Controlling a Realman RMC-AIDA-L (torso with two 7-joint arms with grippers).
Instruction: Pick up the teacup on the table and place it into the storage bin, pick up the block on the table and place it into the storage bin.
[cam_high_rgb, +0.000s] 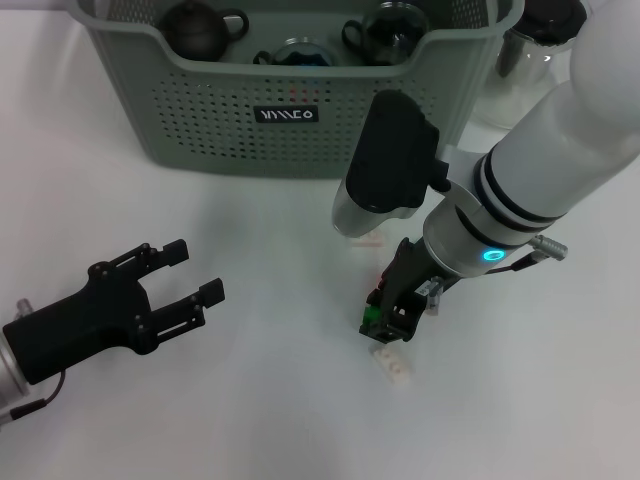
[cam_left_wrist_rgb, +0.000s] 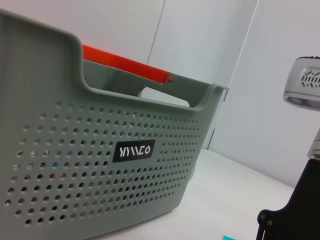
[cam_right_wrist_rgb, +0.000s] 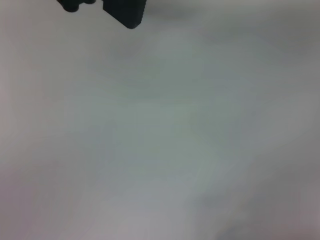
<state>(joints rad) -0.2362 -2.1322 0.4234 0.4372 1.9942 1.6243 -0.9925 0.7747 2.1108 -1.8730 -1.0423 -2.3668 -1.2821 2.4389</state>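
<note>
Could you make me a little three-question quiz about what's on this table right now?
1. True or false: the left gripper holds a block.
2. Which arm reaches down over the small blocks? A) left B) right
3. What word fills the gap: dark teaware sits inside the ___.

Key: 1 false, it is open and holds nothing. 2 B, the right gripper is down at them. 3 bin.

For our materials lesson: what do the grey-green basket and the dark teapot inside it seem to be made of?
The basket looks like matte moulded plastic: even rows of punched holes and rounded handle cut-outs. The teapot seems dark glazed ceramic, with a soft sheen on its rounded body, though that is less certain.
</note>
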